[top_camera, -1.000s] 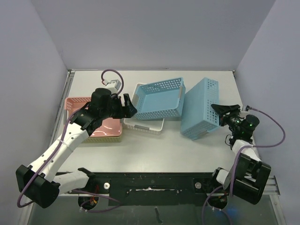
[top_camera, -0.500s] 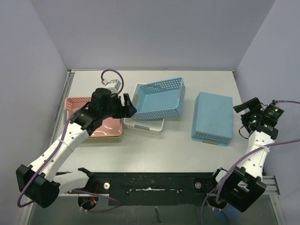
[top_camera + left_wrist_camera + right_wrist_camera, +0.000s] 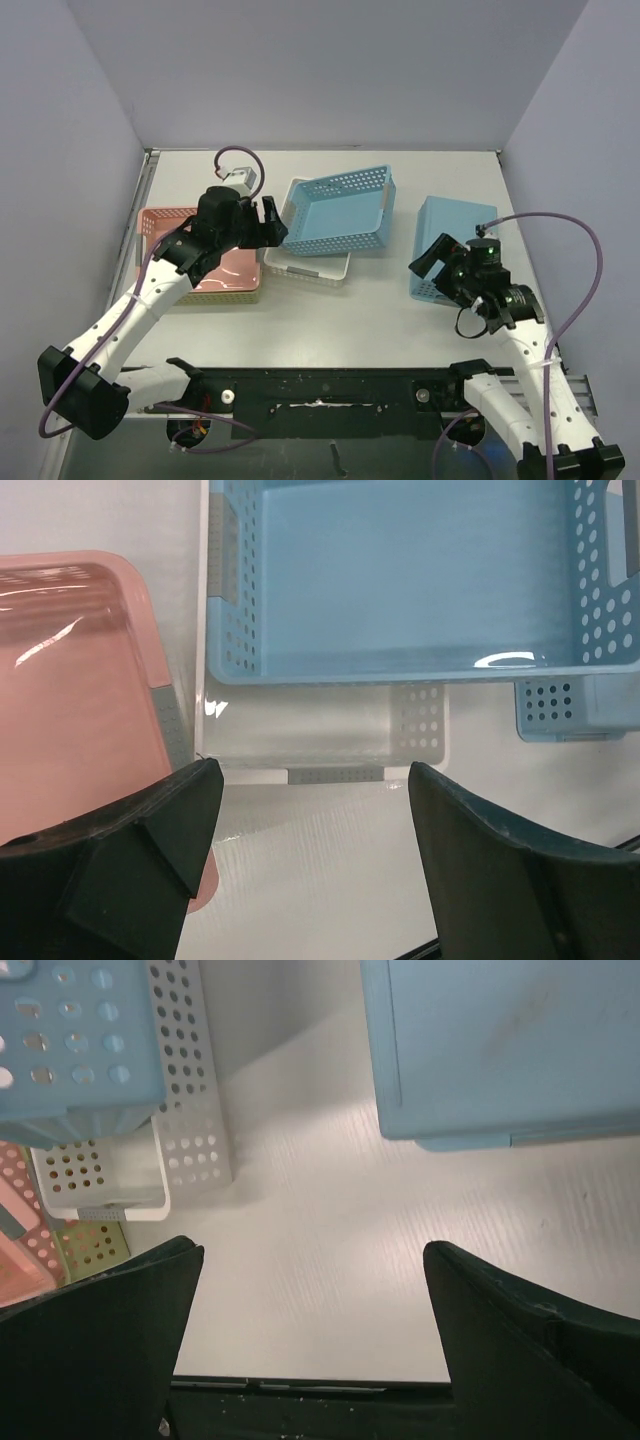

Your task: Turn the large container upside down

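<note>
Well, judging by how it lies, the flip looks done. The large container sits on the right side of the bench with its rim down and its smooth flat base facing up. From the right wrist view that base is plain pale blue, with no holes showing on top, just a shallow raised border along the edge. The top view shows a row of perforations on its near side wall.

The right hand hangs just by its near left corner, fingers spread wide and holding nothing, which reads as a release rather than a grab. The left hand is spread and empty too, parked over the white basket beside the pink basket, well apart from the job. A blue basket rests open side up, tilted on the white one, with neither hand touching it.
</note>
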### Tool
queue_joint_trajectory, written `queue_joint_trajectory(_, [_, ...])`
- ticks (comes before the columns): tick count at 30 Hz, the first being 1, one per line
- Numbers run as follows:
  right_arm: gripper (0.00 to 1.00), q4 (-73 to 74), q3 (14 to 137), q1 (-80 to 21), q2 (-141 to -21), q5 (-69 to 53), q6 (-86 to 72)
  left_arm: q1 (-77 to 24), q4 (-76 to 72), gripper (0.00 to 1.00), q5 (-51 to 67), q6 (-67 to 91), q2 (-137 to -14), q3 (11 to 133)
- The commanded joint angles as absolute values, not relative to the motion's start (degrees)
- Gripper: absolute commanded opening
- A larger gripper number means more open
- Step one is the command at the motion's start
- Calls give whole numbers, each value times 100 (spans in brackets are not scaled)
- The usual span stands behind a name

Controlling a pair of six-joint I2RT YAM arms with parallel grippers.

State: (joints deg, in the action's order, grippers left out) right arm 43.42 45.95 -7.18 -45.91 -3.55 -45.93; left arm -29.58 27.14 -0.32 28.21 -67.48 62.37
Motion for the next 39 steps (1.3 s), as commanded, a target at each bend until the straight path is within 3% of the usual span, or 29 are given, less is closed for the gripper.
queue_joint_trajectory(1, [99, 4701, 4185, -1348, -4136, 73, -5763, -2975, 2385, 76, -292, 2644, -6789, 6559])
queue_joint_trajectory(8, [98, 4089, 3533, -1746, -4504, 634, -5907, -2979, 2287, 76, -137, 2733, -7011, 6634])
queue_joint_trajectory(14, [98, 2678, 3921, -149, -5924, 174, -4573, -3019, 2523, 76, -151, 2659, -7009, 6626])
queue_joint_trajectory(17, [98, 2202, 4559, 495, -6734, -128, -4031, -3016, 2826, 77, 20, 2573, -7050, 6735])
queue_joint_trajectory(21, [98, 1625, 5722, 569, -7871, -9, -3405, -3026, 2975, 77, 344, 2603, -7125, 6697])
queue_joint_trajectory(24, [99, 2033, 6669, 576, -8499, 22, -3348, -3031, 2999, 77, 506, 2604, -7145, 6694])
queue_joint_trajectory(27, [99, 1765, 6777, 348, -8224, -44, -3441, -3032, 3043, 77, 552, 2619, -7061, 6739])
queue_joint_trajectory(32, [98, 1871, 7173, -869, -7765, 390, -3342, -3023, 3041, 77, 498, 2542, -6998, 6802])
queue_joint_trajectory(39, [98, 2937, 8041, -2249, -8286, 1400, -3387, -3015, 3282, 77, 360, 2338, -7054, 6877])
